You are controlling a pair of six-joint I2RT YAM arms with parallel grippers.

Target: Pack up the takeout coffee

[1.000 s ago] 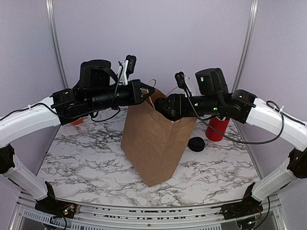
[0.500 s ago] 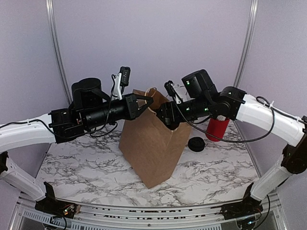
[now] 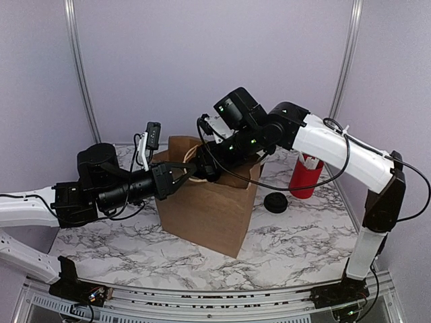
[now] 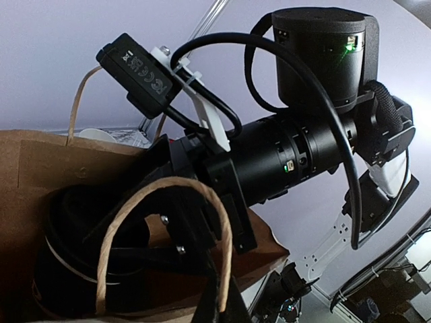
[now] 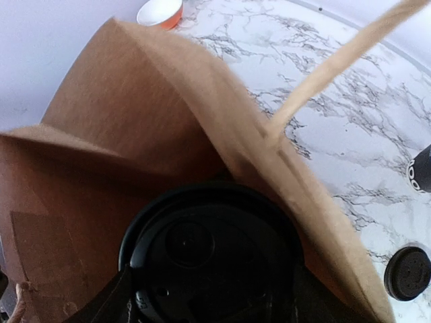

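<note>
My right pincer (image 5: 210,299) was clenched on the takeout coffee (image 5: 205,252), fingers either side of its lidded top, w/ the cup down inside the paper bag (image 3: 209,208) (whether it sat on the bag's floor, I couldn't tell). My left pincer (image 3: 176,180) was shut at the bag's near-left rim, apparently pinching the cord handle to keep the mouth open. Outside, a loose black lid (image 3: 275,202) lay on the marble table (image 3: 135,229) near a red tub (image 3: 304,178).

Risks, as I judged them: letting go w/ the cup unseated or tilted could tip it & spill. The bag wall leaned in close over the lid, so pulling out could snag paper or the handle (image 5: 316,89) & drag the bag. If the left pinch slipped, the mouth would fold onto my wrist.

Pose: right arm arched high, elbow up, forearm sloping down-left, wrist dipped into the bag. Left arm low, forearm approx level, reaching in from the left
</note>
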